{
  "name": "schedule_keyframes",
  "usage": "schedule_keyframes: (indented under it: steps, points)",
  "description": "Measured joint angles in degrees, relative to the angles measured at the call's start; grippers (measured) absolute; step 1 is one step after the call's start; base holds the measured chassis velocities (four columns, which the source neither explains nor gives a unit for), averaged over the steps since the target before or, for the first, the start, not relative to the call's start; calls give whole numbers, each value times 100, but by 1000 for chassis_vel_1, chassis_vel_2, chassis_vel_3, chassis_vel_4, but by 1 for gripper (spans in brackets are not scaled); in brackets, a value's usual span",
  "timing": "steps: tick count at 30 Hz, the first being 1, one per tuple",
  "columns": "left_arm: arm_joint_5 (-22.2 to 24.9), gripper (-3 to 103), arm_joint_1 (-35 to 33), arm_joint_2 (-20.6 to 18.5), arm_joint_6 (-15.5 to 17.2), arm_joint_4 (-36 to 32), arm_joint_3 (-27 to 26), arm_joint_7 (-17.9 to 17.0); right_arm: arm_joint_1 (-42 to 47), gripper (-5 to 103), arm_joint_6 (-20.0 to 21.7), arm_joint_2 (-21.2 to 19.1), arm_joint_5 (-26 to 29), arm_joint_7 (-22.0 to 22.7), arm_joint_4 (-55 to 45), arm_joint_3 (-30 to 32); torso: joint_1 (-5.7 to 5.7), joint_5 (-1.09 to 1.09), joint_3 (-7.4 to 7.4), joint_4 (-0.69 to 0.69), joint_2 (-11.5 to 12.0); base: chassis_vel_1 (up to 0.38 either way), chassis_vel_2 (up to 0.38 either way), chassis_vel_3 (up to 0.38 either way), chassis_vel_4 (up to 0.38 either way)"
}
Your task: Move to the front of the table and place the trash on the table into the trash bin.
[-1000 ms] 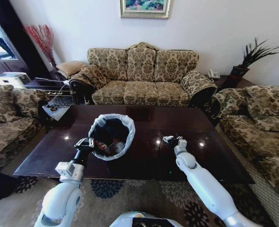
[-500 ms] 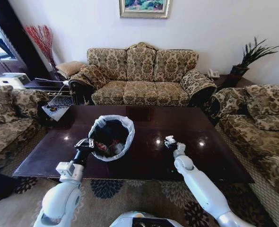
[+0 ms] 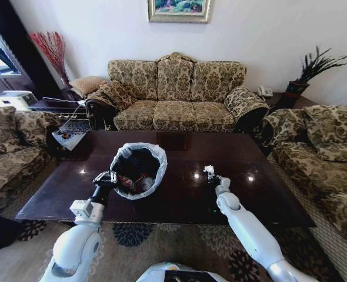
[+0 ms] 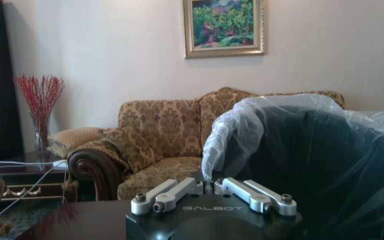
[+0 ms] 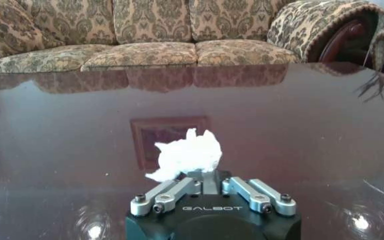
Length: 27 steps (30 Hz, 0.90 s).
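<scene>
- Right end effector (image 3: 212,174) is closing on the tissue (image 5: 185,155); a second ago the wad lay on the worktop (image 3: 179,200) under open fingers, now it sits between the fingertips, not yet raised off the surface.
- Right wrist view: tissue sticks up past the fingertips, glossy wood behind it.
- Left end effector (image 3: 104,177) unchanged, clamped on the rim of the bin (image 3: 139,169), holding it tilted on the worktop with its mouth facing the robot.
- Bin already holds several pieces of trash; no other litter visible on the worktop.
- Read: pick looks nearly done; what remains is lifting the tissue and carrying it left across to the bin mouth, well apart from it now.
</scene>
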State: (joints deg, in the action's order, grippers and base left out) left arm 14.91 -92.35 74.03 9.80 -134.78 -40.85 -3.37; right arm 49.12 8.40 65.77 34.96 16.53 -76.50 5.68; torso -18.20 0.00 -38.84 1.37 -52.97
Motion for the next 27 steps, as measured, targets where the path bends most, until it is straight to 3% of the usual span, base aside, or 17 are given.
schedule_keyframes:
  steps: [3, 13, 17, 19, 20, 22, 23, 26, 27]
  points:
    - [5, 3, 2, -8, -4, 0, -3, 0, -8, 1, -20, 5, 0, 22, 4, 9, 0, 0, 0, 0, 0, 0, 0, 0, 0]
    - [19, 3, -21, -20, -13, -45, -12, -8, 100, 0, -149, -72, -126, 176, -642, 264, 0, 2, 0, 0, 0, 0, 0, 0, 0]
    - [9, 3, -25, -20, -13, -46, 3, -8, 255, 0, -169, -473, -311, 195, -1983, 284, 0, 1, 0, 0, 0, 0, 0, 0, 0]
    - [-15, 3, -20, -21, -13, -20, 43, -6, 224, 0, -45, -800, -146, 228, -3005, 174, 0, 0, 1, -1, 0, 0, 0, 0, 0]
    - [-15, 3, -20, -21, -13, -20, 43, -6, 224, 0, -45, -800, -146, 228, -3005, 174, 0, 0, 1, -1, 0, 0, 0, 0, 0]
    - [-39, 3, -17, -23, -13, 11, 88, -3, -88, 0, 199, -1301, 406, 368, -4204, -146, 1, 0, 1, 1, 0, 0, 0, 0, 0]
    - [-39, 3, -17, -23, -13, 11, 88, -3, -88, 0, 199, -1301, 406, 368, -4204, -146, 1, 0, 1, 1, 0, 0, 0, 0, 0]
    - [-55, 3, -17, -60, -12, 31, 115, -1, -689, 0, 523, -1899, 1313, 69, -5316, -554, 1, -2, 1, 2, 0, 0, 0, 0, 0]
    - [-55, 3, -17, -60, -12, 31, 115, -1, -689, 0, 523, -1899, 1313, 69, -5316, -554, 1, -2, 1, 2, 0, 0, 0, 0, 0]
